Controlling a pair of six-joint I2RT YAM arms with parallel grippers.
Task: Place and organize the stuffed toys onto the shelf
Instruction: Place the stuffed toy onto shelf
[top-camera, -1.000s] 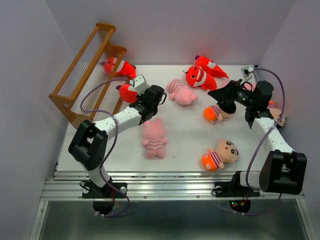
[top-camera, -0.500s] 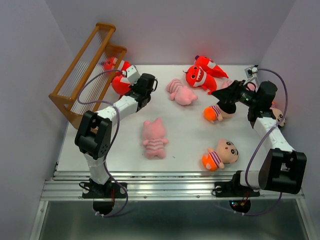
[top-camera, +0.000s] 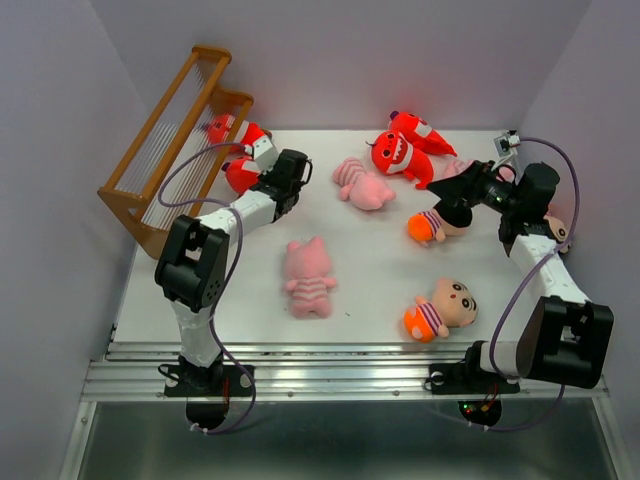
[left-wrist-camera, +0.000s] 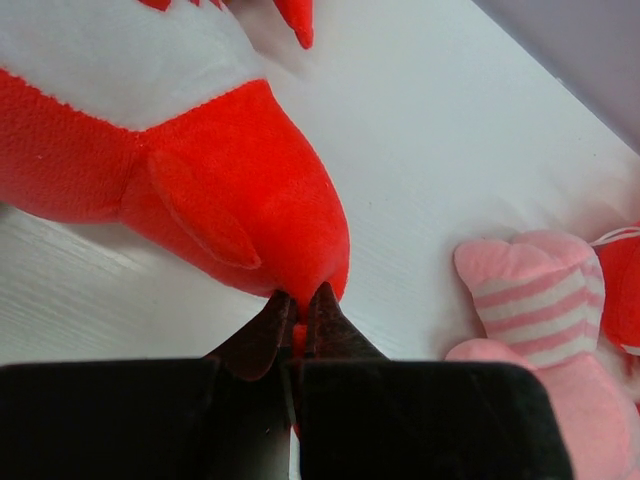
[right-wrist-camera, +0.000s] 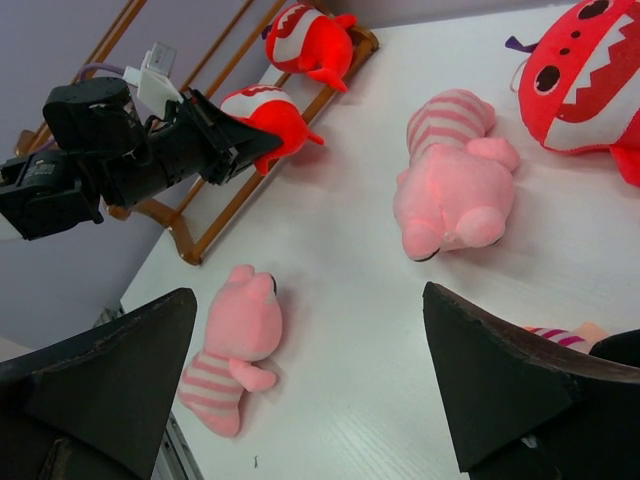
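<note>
Fingers of my left gripper (left-wrist-camera: 300, 305) are clenched on the narrow end of a red monster (left-wrist-camera: 200, 150), which I have right up against the low front rail of the shelf (top-camera: 160, 150), with a second red monster (top-camera: 225, 128) sitting on the lowest tier just beyond it. My right gripper (top-camera: 445, 205) hangs spread wide, holding nothing, above a boy doll (top-camera: 430, 226); between my arms a pink pig (top-camera: 362, 183) lies mid-table, another pig (top-camera: 308, 277) lies nearer me, and two more red monsters (top-camera: 405, 150) crowd the far edge
</note>
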